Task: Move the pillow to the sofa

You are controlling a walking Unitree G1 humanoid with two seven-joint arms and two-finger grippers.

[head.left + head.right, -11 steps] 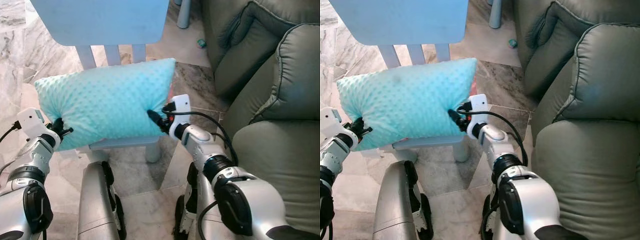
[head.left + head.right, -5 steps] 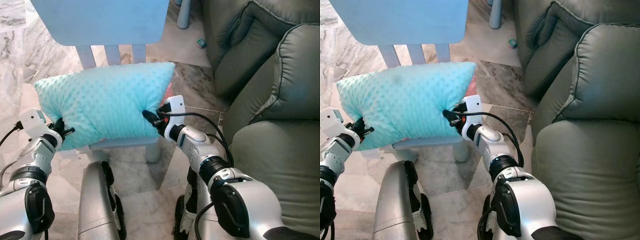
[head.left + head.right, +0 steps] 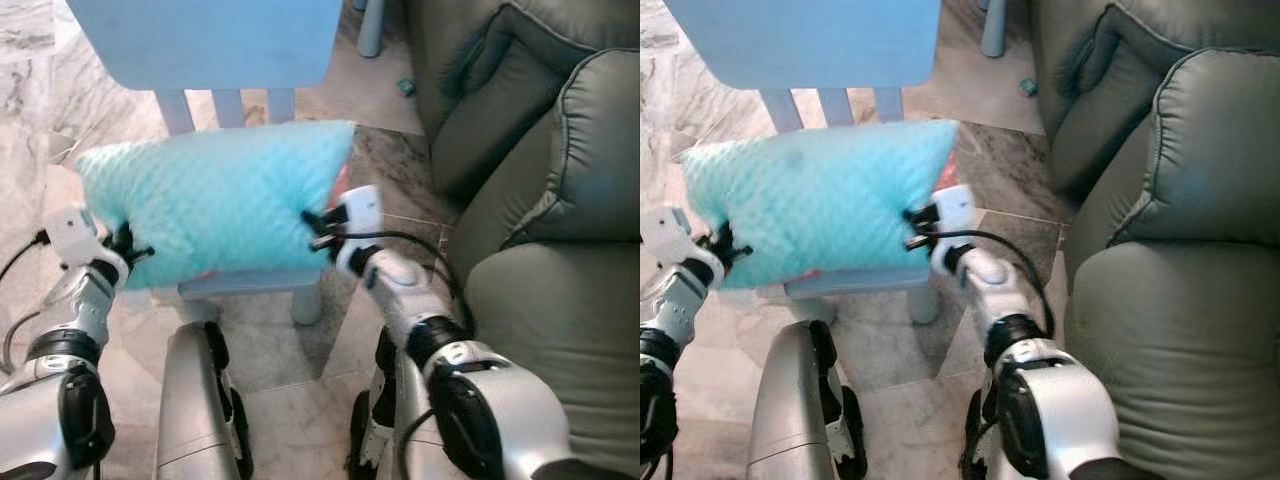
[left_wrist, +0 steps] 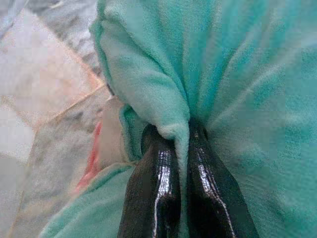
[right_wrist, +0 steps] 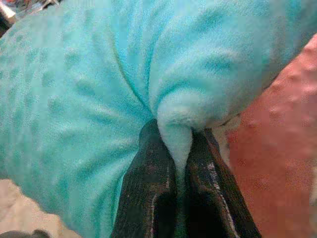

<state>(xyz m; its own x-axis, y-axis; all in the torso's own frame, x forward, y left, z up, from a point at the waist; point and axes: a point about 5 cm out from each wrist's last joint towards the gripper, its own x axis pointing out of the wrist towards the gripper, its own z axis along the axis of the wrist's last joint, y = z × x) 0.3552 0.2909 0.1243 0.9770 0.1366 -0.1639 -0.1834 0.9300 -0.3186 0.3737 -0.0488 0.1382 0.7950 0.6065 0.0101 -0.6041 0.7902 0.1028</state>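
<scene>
A teal dotted pillow (image 3: 215,205) lies across the seat of a light blue chair (image 3: 205,40). My left gripper (image 3: 127,245) is shut on a fold at the pillow's left end, and the left wrist view shows the fabric pinched between the black fingers (image 4: 153,191). At the pillow's right lower edge my right gripper (image 3: 312,228) is shut on another fold, seen squeezed between its fingers (image 5: 148,188). The grey-green sofa (image 3: 560,200) stands to the right.
Marble floor (image 3: 390,165) runs between chair and sofa. Something pink (image 5: 277,148) lies under the pillow on the seat. A small teal object (image 3: 403,87) sits on the floor by the sofa's base. My own legs (image 3: 195,400) stand below the chair.
The right gripper moved left into the pillow half a second ago and has now shifted back right and slightly up. The picture is blurred and the pillow sits a little higher.
</scene>
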